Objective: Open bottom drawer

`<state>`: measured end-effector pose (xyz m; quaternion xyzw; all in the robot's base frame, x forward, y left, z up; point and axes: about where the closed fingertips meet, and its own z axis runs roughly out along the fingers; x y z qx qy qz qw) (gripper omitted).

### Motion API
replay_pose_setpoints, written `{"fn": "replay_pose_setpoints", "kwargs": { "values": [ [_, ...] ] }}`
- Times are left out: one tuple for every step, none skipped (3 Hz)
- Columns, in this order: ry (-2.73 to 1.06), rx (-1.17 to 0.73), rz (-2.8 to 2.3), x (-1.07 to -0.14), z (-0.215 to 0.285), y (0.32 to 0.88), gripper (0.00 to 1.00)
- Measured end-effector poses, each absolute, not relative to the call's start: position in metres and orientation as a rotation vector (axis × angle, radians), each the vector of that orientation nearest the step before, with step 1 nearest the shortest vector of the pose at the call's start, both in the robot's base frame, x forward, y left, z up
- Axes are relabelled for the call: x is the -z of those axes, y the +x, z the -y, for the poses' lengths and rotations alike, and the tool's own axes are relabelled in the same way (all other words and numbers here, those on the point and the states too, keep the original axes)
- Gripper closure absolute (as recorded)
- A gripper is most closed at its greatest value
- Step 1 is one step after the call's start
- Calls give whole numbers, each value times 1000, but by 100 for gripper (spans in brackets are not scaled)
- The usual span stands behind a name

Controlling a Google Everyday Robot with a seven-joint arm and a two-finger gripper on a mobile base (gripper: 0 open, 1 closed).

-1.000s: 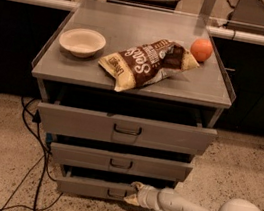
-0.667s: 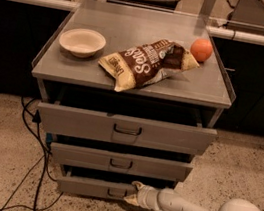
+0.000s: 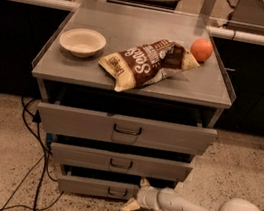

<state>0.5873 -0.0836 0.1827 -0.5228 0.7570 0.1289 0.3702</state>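
Note:
The bottom drawer (image 3: 92, 187) is the lowest of three grey drawers, with a low flat front and a small dark centre pull (image 3: 117, 192). It sticks out slightly from the cabinet. My gripper (image 3: 136, 195) is at the right end of this drawer front, just right of the pull. It is open, with one pale finger (image 3: 144, 183) above the front's corner and the other (image 3: 128, 207) below it, near the floor. My white arm (image 3: 179, 210) reaches in from the lower right.
The middle drawer (image 3: 121, 162) and the wide top drawer (image 3: 125, 128) are both pulled out part way. On the cabinet top lie a white bowl (image 3: 82, 42), a chip bag (image 3: 147, 62) and an orange (image 3: 201, 49). Black cables (image 3: 35, 161) trail over the floor at the left.

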Motion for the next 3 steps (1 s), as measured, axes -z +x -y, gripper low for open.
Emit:
{"fn": "replay_pose_setpoints", "kwargs": {
  "values": [
    [-1341, -331, -1942, -183, 84, 587, 0],
    [-1347, -355, -1922, -170, 91, 573, 0],
    [-1318, -332, -1944, -156, 121, 563, 0]
  ]
}}
